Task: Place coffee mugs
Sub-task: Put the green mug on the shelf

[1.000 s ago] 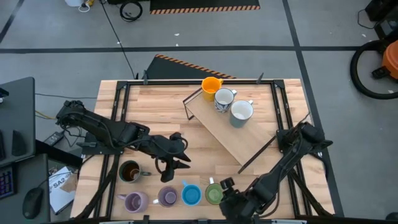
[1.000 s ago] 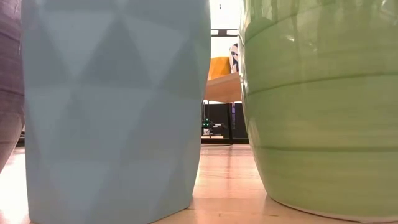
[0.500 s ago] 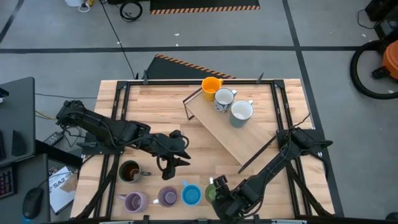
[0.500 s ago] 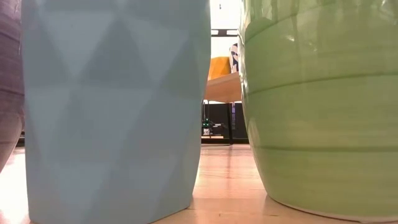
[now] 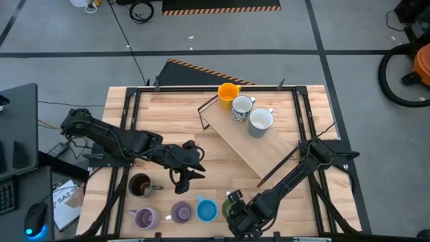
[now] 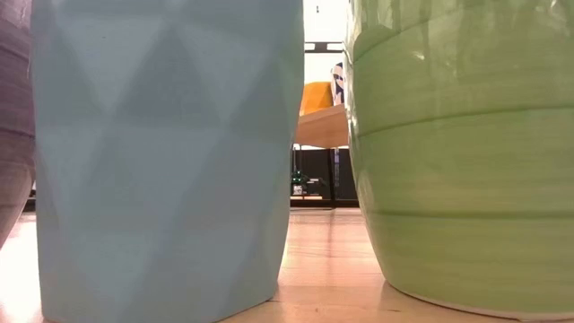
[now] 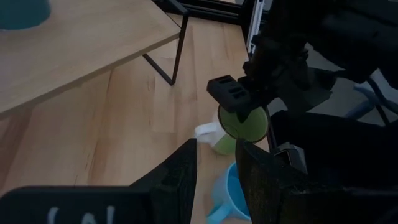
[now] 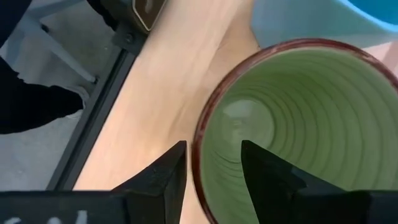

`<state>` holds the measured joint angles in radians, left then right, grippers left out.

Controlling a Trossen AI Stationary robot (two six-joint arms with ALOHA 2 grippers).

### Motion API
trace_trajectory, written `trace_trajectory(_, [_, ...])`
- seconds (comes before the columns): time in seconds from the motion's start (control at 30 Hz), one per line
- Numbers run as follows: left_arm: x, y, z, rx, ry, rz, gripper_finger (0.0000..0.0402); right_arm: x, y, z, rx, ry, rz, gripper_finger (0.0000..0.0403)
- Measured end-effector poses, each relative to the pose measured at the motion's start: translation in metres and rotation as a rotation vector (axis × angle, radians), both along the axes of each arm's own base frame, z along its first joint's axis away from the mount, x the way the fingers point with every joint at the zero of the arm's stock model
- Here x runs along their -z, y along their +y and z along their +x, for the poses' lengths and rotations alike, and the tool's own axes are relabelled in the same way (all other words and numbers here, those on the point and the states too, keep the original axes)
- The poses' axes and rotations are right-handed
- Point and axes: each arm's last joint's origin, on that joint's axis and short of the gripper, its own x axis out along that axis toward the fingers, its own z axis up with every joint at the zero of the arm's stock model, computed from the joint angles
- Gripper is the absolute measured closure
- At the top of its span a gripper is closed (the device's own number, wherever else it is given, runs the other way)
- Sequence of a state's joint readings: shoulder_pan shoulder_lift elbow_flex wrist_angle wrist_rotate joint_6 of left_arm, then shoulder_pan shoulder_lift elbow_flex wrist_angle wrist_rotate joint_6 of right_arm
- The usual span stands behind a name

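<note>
With the right gripper [image 5: 236, 210] down at the near edge of the table, everything turns on one rim. The green mug [image 5: 230, 209] stands upright at the right end of the near row, just beside the blue mug [image 5: 206, 210], its mouth facing straight up, and the gripper sits directly over it. In the right wrist view the two dark fingers [image 8: 163, 176] straddle the wall of the green mug [image 8: 292, 124]: one outside on the bare wood, the other inside the bowl, rim between them. They are parted, a gap showing either side of the wall, so nothing is held yet. In my judgement a squeeze across that rim is all the pickup needs.

The left gripper [image 5: 185, 173] hangs over mid-table, above the row, fingers apart and carrying nothing; its own camera shows the green mug [image 7: 241, 124] beyond them, under the right arm. The right arm is plainly nearer.

The target lies up and away: the raised wooden shelf [image 5: 252, 151], running diagonally across the far side, already carries the orange mug [image 5: 228, 92] and two pale mugs [image 5: 242, 107]. The dark brown mug [image 5: 140, 185] and the two purple mugs [image 5: 144, 218] wait along the near side.
</note>
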<state>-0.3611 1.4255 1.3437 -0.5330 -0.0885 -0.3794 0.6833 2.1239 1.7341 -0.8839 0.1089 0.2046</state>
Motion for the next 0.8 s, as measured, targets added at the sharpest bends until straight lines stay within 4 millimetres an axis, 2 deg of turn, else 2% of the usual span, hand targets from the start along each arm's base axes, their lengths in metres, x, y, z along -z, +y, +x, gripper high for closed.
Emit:
trace_trajectory(0.53, [0.001, 0.0, -0.001, 0.0, 0.013, 0.004, 0.0285, 0.002, -0.006, -0.001, -0.009, 0.039, -0.033, 0.0361])
trace_trajectory(0.67, [0.002, 0.0, -0.001, 0.004, 0.018, 0.012, 0.0285, -0.008, -0.006, 0.001, -0.027, 0.029, -0.06, 0.0374])
trace_trajectory(0.8, [0.002, 0.0, -0.001, 0.005, 0.017, 0.014, 0.0285, -0.027, -0.008, 0.006, 0.005, 0.004, -0.064, 0.0367])
